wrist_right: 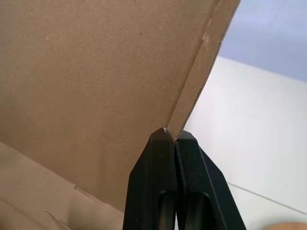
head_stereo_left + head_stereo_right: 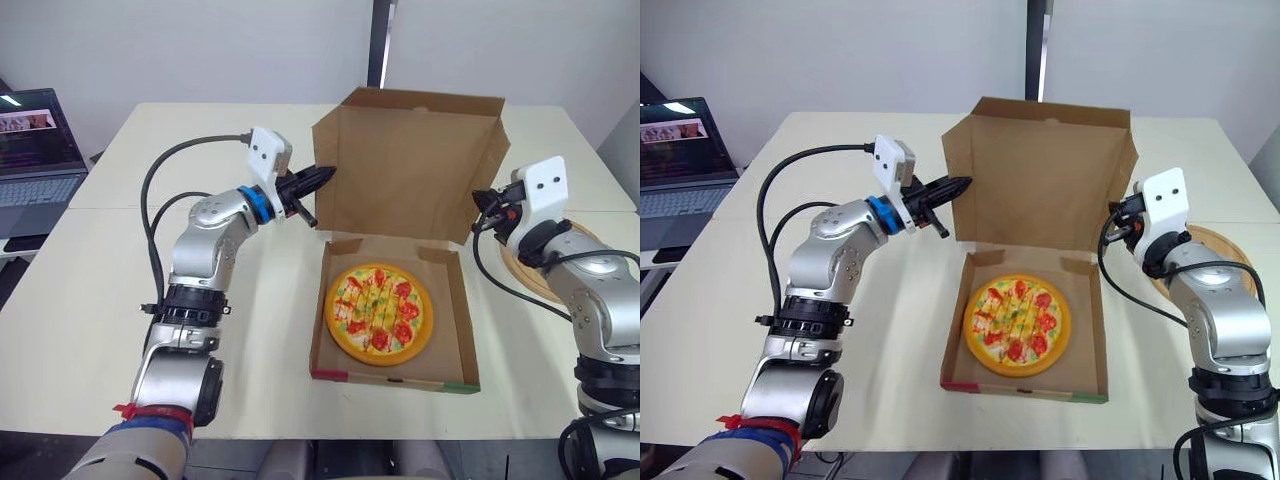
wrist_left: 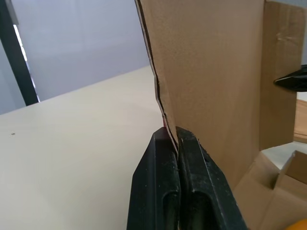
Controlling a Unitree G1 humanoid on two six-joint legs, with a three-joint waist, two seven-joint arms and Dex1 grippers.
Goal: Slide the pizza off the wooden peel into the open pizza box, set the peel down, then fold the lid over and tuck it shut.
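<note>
The pizza (image 2: 380,312) lies flat in the base of the brown cardboard box (image 2: 462,330). Its lid (image 2: 410,165) stands upright behind the base. My left gripper (image 2: 327,173) is shut on the lid's left side edge (image 3: 160,96), the cardboard pinched between its fingertips. On the other side, my right gripper (image 2: 480,198) is shut on the lid's right side flap (image 1: 196,72). The round wooden peel (image 2: 1225,245) rests on the table at the right, partly hidden behind my right arm.
An open laptop (image 2: 35,160) sits on a separate surface at the far left. The pale table (image 2: 120,300) extends to the left of the box. A dark vertical post (image 2: 378,45) stands against the back wall.
</note>
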